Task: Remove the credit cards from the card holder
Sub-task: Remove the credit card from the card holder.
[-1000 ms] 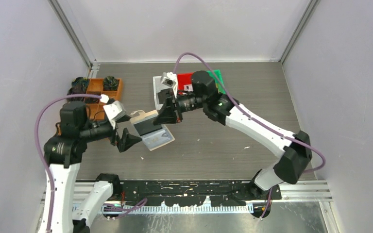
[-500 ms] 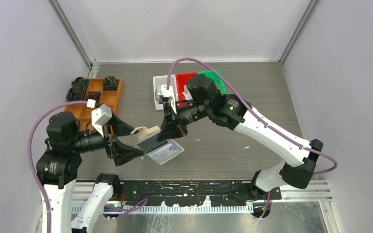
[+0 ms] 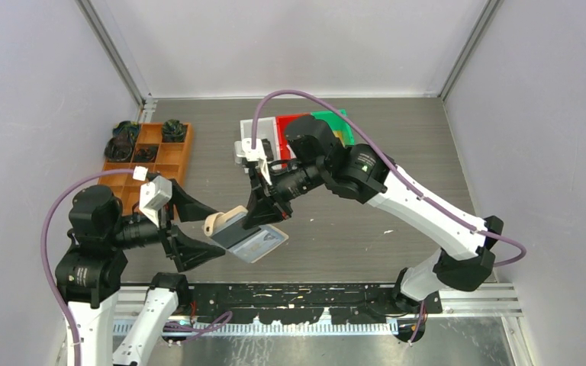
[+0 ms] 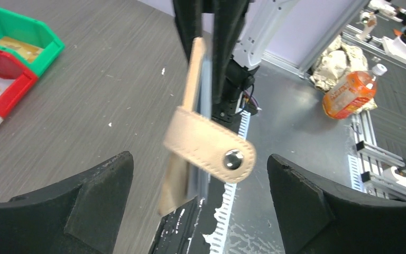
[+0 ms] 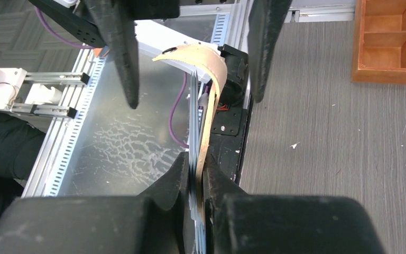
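Note:
The tan card holder (image 3: 227,222) hangs in the air over the table's near left part, with its snap tab (image 4: 210,144) curled toward my left arm. Its clear plastic sleeves form a stack and show edge-on in the right wrist view (image 5: 192,132). My right gripper (image 3: 263,216) is shut on the holder (image 5: 207,119) and the sleeves together. My left gripper (image 3: 201,229) is open wide, one finger (image 4: 92,203) on each side of the tab, not touching it. Both left fingers (image 5: 120,50) show in the right wrist view.
A wooden compartment tray (image 3: 155,152) sits at the left. A white tray (image 3: 249,131), a red bin (image 3: 290,124) and a green bin (image 3: 336,120) stand at the back behind the right arm. The metal rail (image 3: 313,293) runs along the near edge.
My right arm has carried the holder toward the near edge. My left arm has drawn back and higher, and its jaws now stand wide around the tab.

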You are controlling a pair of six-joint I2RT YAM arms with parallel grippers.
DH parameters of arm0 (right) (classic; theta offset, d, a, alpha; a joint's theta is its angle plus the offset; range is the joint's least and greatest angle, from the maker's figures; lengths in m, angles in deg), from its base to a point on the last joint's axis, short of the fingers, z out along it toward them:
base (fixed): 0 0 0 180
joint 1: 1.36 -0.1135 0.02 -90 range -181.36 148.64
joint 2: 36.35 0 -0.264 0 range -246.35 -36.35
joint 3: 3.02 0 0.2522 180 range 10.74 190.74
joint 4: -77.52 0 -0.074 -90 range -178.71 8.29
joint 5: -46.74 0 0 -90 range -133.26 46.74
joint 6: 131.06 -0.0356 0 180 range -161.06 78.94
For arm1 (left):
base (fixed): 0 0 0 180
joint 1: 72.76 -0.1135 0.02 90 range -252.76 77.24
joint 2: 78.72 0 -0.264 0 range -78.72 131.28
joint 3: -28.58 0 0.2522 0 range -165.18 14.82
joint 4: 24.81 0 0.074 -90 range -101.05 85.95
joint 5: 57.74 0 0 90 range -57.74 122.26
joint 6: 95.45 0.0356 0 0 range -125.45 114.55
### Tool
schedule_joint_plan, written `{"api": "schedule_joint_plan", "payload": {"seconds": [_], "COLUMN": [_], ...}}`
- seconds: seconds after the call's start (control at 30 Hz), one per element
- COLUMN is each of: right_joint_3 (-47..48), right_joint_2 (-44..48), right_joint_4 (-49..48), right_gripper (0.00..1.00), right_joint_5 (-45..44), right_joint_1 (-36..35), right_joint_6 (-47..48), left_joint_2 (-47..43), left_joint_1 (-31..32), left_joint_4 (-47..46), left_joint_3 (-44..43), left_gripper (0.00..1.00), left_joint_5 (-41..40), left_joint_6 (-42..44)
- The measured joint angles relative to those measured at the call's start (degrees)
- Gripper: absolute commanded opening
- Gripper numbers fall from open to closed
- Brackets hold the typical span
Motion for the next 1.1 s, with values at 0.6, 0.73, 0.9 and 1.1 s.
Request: {"api": "schedule_joint_plan", "payload": {"seconds": [0.6, 0.73, 0.9, 1.1], "right_joint_3": [10.2, 10.2, 7.9, -8.4], "right_joint_2": [-8.9, -8.9, -8.4, -2.2], "right_joint_4": [4.1, 3.5, -2.0, -22.6], "right_gripper": [0.01, 0.21, 0.45, 0.57], "right_joint_5": [-0.7, -0.9, 1.4, 5.7], "right_joint_1": [-2.1, -2.1, -1.9, 0.4], "right_joint_6": [-0.1, -1.9, -6.5, -20.0], "left_joint_2": [0.7, 0.0, -1.4, -2.2], "left_joint_1": [0.0, 0.1, 0.1, 0.2], "left_joint_4": [-3.7, -6.7, -10.9, -18.8], "left_joint_3": [6.5, 7.2, 7.6, 8.5], "left_gripper": [0.21, 0.02, 0.0, 0.0], "left_joint_5": [4.7, 4.7, 3.3, 1.6], "left_joint_6": [-4.8, -7.3, -12.0, -21.5]}}
